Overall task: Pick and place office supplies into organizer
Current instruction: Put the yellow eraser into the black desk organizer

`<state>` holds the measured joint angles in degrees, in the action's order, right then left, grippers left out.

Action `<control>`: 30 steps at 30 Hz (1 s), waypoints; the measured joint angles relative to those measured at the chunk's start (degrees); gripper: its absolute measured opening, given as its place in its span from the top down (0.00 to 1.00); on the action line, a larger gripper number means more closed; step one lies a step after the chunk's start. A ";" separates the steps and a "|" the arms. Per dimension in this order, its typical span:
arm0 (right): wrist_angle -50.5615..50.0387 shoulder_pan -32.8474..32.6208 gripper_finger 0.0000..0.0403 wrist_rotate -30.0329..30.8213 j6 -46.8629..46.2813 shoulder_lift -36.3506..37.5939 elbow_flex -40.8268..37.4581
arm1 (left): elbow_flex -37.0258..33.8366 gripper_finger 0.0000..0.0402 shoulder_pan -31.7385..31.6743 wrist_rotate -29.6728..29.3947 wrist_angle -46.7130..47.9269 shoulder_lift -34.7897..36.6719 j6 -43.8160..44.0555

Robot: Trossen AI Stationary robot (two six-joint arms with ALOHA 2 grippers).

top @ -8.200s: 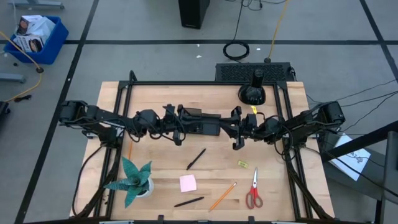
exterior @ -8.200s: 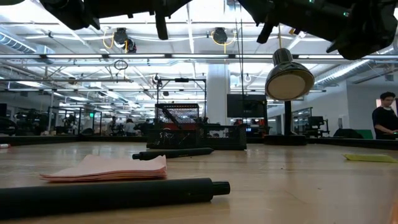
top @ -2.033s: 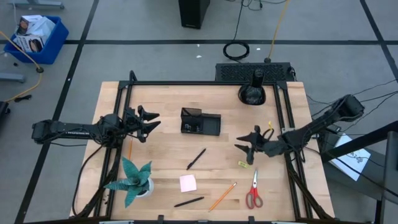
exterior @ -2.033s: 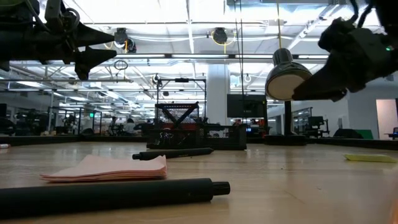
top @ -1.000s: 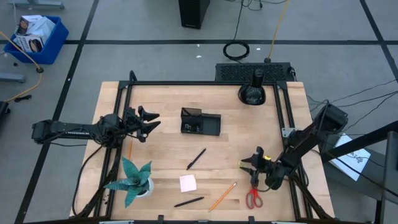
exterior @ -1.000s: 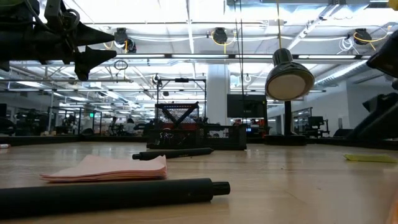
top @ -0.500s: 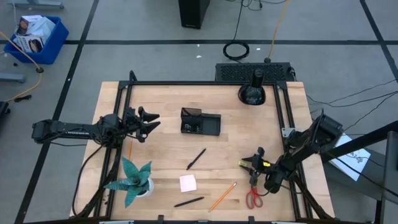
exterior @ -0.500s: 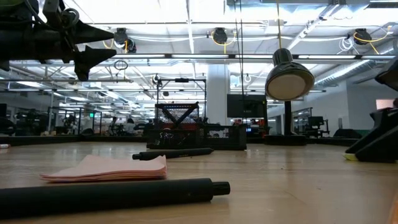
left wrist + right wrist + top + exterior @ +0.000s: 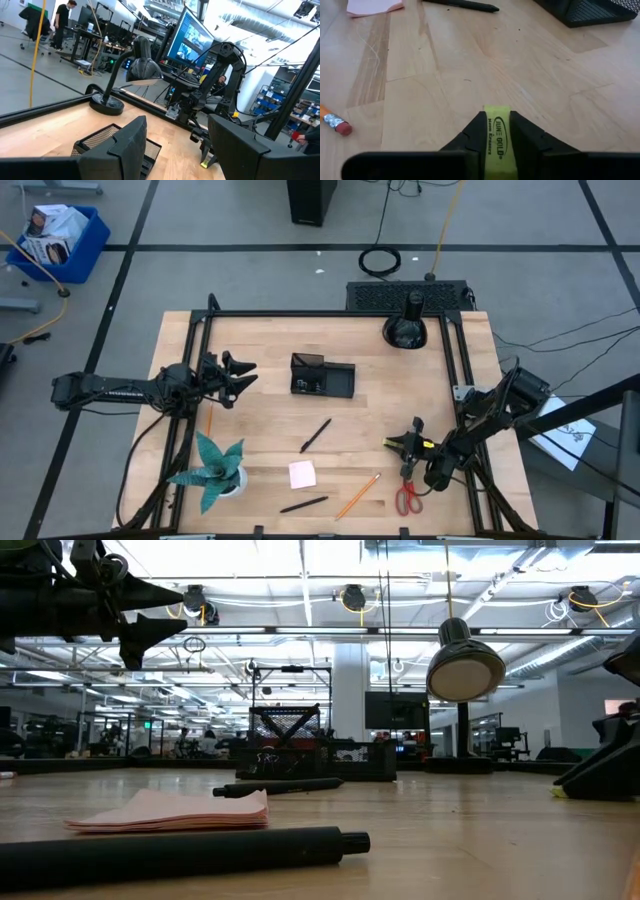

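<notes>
**Right gripper closes on the yellow piece, low at the table's right side**

The right gripper point(image 9: 494, 131) is down at the wood, near the right edge of the table point(image 9: 260, 340), because the small yellow piece point(image 9: 496, 131) lies flat there and can only be taken from low; its two fingers stand one on each side of the piece, touching it or almost, so I judge a pinch is just made or nearly made; the piece is not lifted, it rests on the table.

In the high view the same gripper point(image 9: 403, 445) points left, toward the middle; the red-handled scissors point(image 9: 407, 492) lie just near of it, an orange pencil point(image 9: 357, 494) a bit more to the left.

The organizer point(image 9: 322, 376) sits far from the yellow piece, at the centre of the table and farther back, approx. between both arms; so the piece must be carried left and away.

The left gripper point(image 9: 236, 375) waits in the air over the left side, fingers spread, holding nothing; it looks toward the organizer.

A black pen point(image 9: 315, 435) and the pink sticky-note pad point(image 9: 302, 474) lie in the middle, untouched.
</notes>
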<state>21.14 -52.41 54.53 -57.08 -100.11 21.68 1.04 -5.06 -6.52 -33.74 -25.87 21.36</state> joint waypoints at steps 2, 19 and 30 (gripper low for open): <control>0.82 -0.05 0.87 0.40 1.23 -0.03 -0.05 | 0.00 0.46 0.00 0.00 0.02 0.00 0.05; 11.11 2.93 0.84 2.74 12.71 -0.25 -0.16 | 0.00 0.46 0.00 0.02 0.17 0.00 0.14; 31.33 10.94 0.85 0.70 34.86 -0.16 -0.14 | -0.02 0.46 0.00 0.02 2.51 0.00 -0.06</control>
<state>52.48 -41.48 55.23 -22.21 -100.27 21.54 1.02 -5.06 -6.50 -31.23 -25.87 21.30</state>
